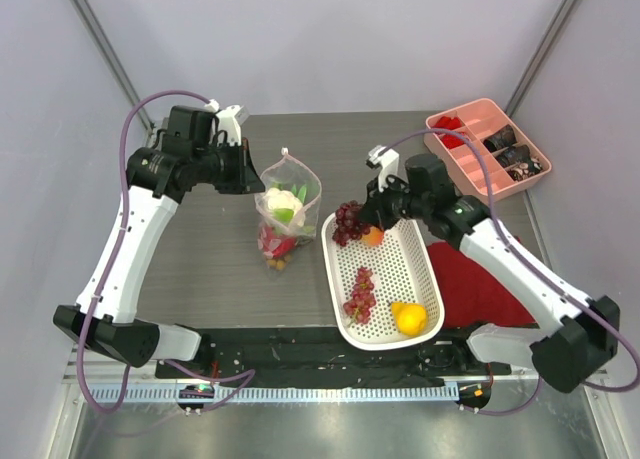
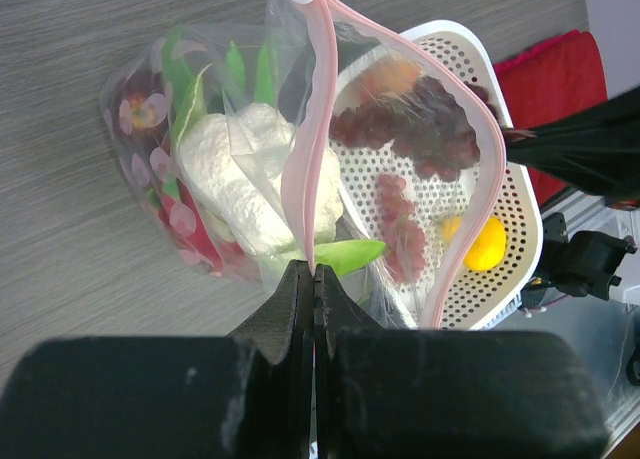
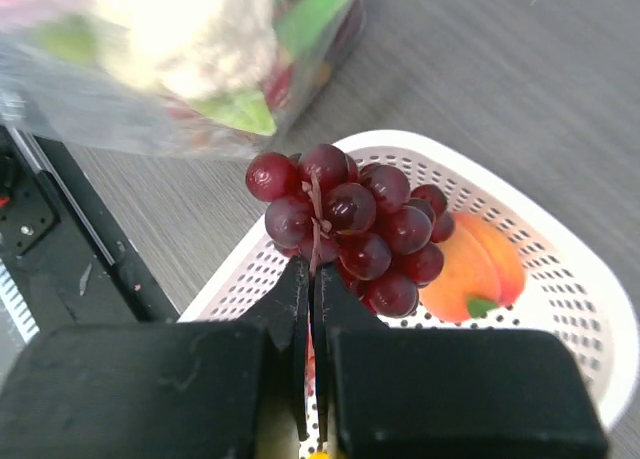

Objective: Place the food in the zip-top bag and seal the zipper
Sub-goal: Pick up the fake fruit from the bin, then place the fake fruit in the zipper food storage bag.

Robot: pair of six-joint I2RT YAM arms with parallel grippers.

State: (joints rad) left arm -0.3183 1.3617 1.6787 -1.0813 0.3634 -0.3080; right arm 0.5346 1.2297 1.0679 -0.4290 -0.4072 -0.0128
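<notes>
Right claw (image 3: 313, 271) pinches grapes (image 3: 352, 219) stem | left claw (image 2: 313, 273) pinches zip-top bag (image 2: 175, 214) rim | clear in wrist views only

White-shelled left arm (image 1: 125, 249) and right arm (image 1: 520, 264), black joints, purple cable (image 1: 126, 134) looping off each; blocky matte-black left end effector (image 2: 313, 279), right end effector (image 3: 311, 274).

Top view: looked down from behind, far off.
Wrist views: looked forward, close in.
Shared: bag (image 1: 298, 179), basket (image 1: 400, 264).
</notes>
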